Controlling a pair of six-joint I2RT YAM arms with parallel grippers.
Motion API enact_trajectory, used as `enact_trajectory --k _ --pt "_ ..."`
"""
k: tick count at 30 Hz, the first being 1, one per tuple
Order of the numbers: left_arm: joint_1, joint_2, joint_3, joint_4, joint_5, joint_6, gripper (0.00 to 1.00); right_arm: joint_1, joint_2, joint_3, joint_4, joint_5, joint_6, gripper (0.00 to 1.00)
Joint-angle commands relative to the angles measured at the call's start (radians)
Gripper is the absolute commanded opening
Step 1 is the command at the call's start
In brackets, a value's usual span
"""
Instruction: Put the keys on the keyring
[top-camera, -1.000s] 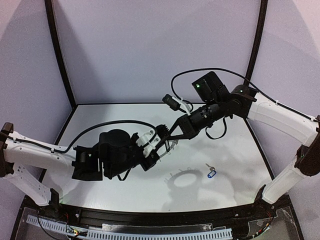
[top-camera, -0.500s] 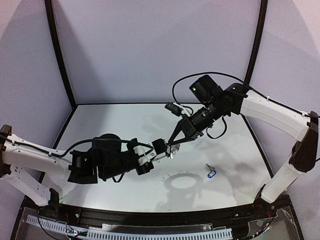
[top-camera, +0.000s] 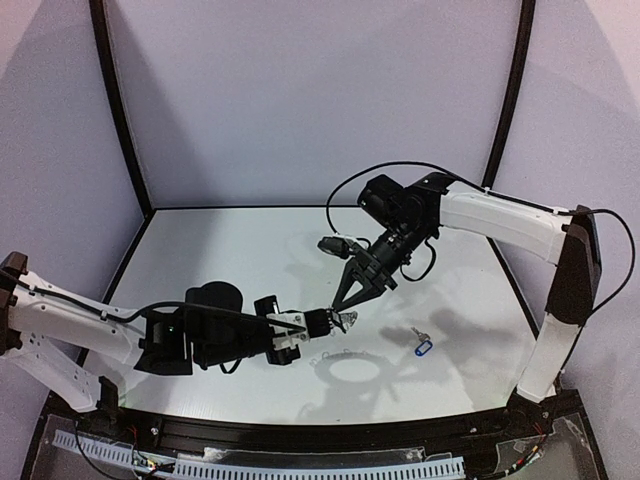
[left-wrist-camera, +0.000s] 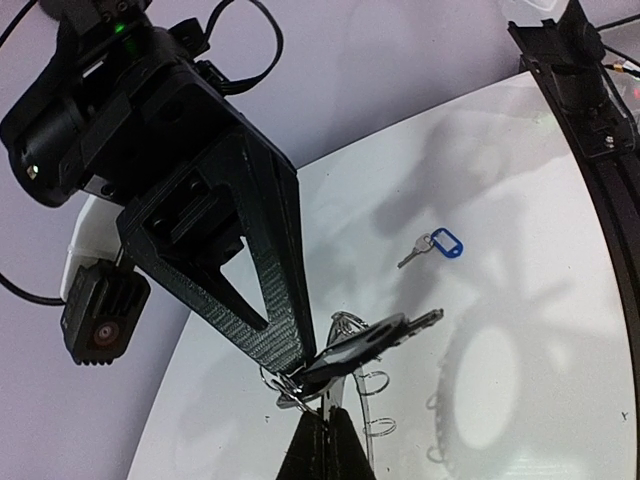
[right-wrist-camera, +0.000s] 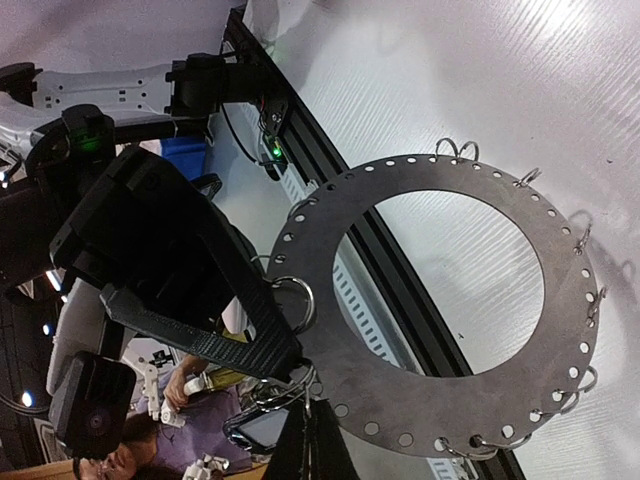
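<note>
The keyring (right-wrist-camera: 450, 390), a flat grey ring with edge holes and silver wire loops, hangs above the table. My left gripper (left-wrist-camera: 327, 415) is shut on its rim, and the ring shows edge-on (left-wrist-camera: 347, 395) in the left wrist view. My right gripper (right-wrist-camera: 308, 410) is shut at the same rim, pinching the head end of the black-headed key (left-wrist-camera: 365, 345), whose blade points right. Both grippers' tips meet among the loops (top-camera: 338, 318). The blue-tagged key (top-camera: 422, 346) lies on the table to the right, also in the left wrist view (left-wrist-camera: 440, 245).
The ring's shadow (top-camera: 350, 368) falls on the white table below the grippers. A black rail (top-camera: 320, 435) runs along the table's front edge. Pale walls and black posts (top-camera: 120, 110) close in the sides and back.
Both grippers have come down and toward the front edge, staying together with the ring and key. The right arm has swung left. The ring's shadow has slid left.
</note>
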Motion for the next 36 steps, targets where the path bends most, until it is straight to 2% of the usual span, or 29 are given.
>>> enact_trajectory --k 1,5,7,9,12,15,16,19,22,26,32,36 --pt "-0.007 -0.073 0.011 0.168 0.025 0.026 0.01 -0.005 0.026 0.024 -0.069 0.100 -0.091 0.00" --pt "-0.007 -0.063 0.020 0.146 0.011 0.007 0.01 -0.002 -0.035 0.004 0.062 -0.010 -0.181 0.00" --pt "-0.007 -0.061 0.022 0.139 0.006 -0.010 0.01 0.006 -0.070 -0.002 0.104 -0.008 -0.257 0.00" --pt "-0.007 -0.061 0.021 0.128 -0.012 -0.045 0.01 0.029 -0.135 -0.039 0.193 0.058 -0.354 0.00" --pt "-0.007 -0.059 0.020 0.118 -0.009 -0.078 0.01 0.051 -0.202 -0.104 0.301 0.140 -0.407 0.00" --pt "-0.007 -0.053 0.016 0.117 -0.019 -0.105 0.08 0.074 -0.258 -0.153 0.375 0.208 -0.448 0.00" --pt "-0.007 -0.053 0.016 0.117 -0.019 -0.110 0.08 0.082 -0.263 -0.161 0.386 0.219 -0.456 0.00" --pt "-0.007 -0.057 0.017 0.095 -0.040 -0.124 0.22 0.138 -0.322 -0.188 0.418 0.364 -0.502 0.00" --pt "-0.007 -0.062 0.016 0.097 -0.068 -0.132 0.25 0.157 -0.339 -0.191 0.421 0.418 -0.509 0.00" --pt "-0.007 -0.089 0.022 0.043 -0.077 -0.216 0.24 0.165 -0.344 -0.185 0.396 0.492 -0.493 0.00" --pt "-0.007 -0.181 0.006 -0.022 -0.063 -0.377 0.21 0.171 -0.353 -0.191 0.390 0.515 -0.481 0.00" --pt "-0.006 -0.202 0.058 -0.144 -0.080 -0.509 0.18 0.172 -0.367 -0.205 0.415 0.531 -0.478 0.00"
